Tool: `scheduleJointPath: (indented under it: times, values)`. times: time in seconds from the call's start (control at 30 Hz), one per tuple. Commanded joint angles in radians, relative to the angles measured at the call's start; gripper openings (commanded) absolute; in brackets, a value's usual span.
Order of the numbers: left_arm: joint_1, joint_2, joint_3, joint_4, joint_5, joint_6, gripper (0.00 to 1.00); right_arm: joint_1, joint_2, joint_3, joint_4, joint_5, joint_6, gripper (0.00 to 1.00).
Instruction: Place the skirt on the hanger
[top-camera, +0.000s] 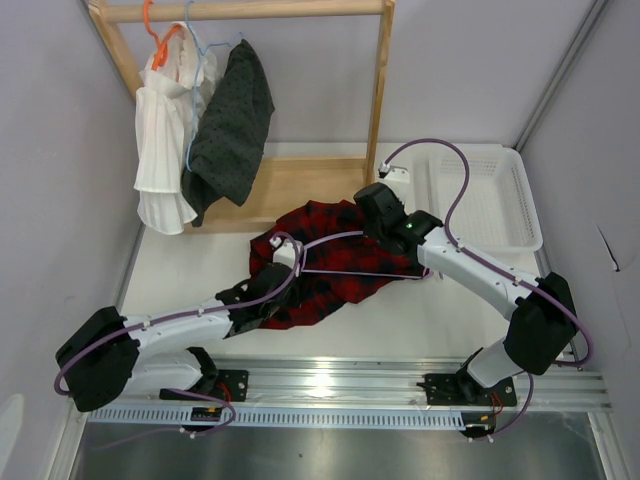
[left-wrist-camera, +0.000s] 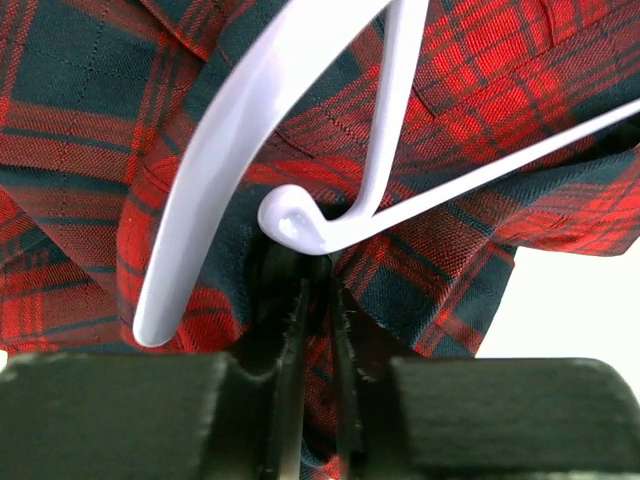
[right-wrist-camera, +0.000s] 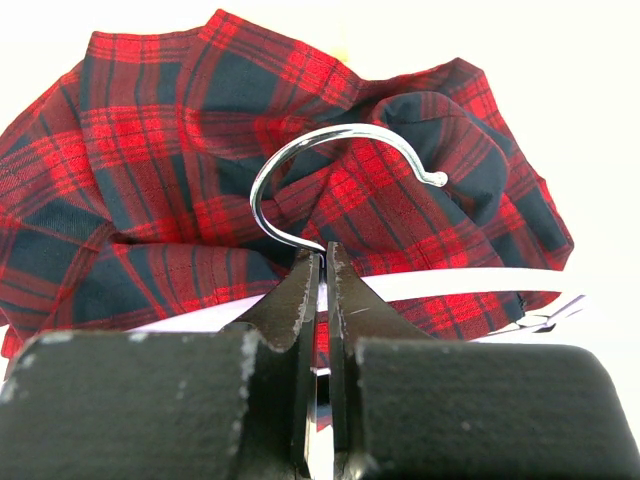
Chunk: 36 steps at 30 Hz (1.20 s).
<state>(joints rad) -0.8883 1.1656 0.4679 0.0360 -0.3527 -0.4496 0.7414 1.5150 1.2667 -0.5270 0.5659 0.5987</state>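
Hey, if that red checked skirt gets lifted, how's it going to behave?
Probably floppy: the skirt lies crumpled in soft folds, so it should sag from wherever it's gripped. Likely light, being thin woven cloth. It may slide along the smooth plastic hanger rather than stay put.

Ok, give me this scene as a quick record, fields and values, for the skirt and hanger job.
skirt: crumpled on the table, not yet on the hanger
hanger: held up over the skirt
left gripper: shut at a hanger corner; what it pinches is unclear
right gripper: shut on the hanger at the base of its hook
rack: white garment and dark dotted garment hanging
basket: right of the skirt
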Motion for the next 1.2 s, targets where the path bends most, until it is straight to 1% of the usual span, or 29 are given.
scheduleJointPath:
  times: [0.0,0.07,0.1,0.13,0.2,0.5,0.9,1.17]
  values:
    - [-0.005,0.005,0.035,0.038,0.026,0.034,0.15,-0.007,-0.007,0.031,0.016,0.017,-0.005,0.00]
    - [-0.005,0.005,0.043,0.042,0.053,0.052,0.11,-0.008,-0.006,0.033,0.016,0.015,-0.007,0.00]
    - [-0.005,0.005,0.046,0.041,0.061,0.058,0.06,-0.008,-0.003,0.033,0.015,0.012,-0.005,0.00]
    - [-0.005,0.005,0.055,0.029,0.072,0.063,0.03,-0.008,-0.003,0.033,0.018,0.012,-0.007,0.00]
    - [-0.005,0.002,0.067,0.016,0.078,0.075,0.00,-0.008,-0.001,0.034,0.018,0.009,-0.007,0.00]
    - [0.008,-0.081,0.080,-0.008,0.115,0.075,0.00,-0.011,-0.001,0.037,0.013,0.011,-0.008,0.00]
    - [0.127,-0.187,-0.002,0.013,0.241,0.000,0.00,-0.011,-0.010,0.043,-0.011,0.025,-0.013,0.00]
    - [0.193,-0.221,-0.043,0.039,0.308,-0.040,0.00,-0.014,-0.018,0.034,-0.037,0.052,-0.014,0.00]
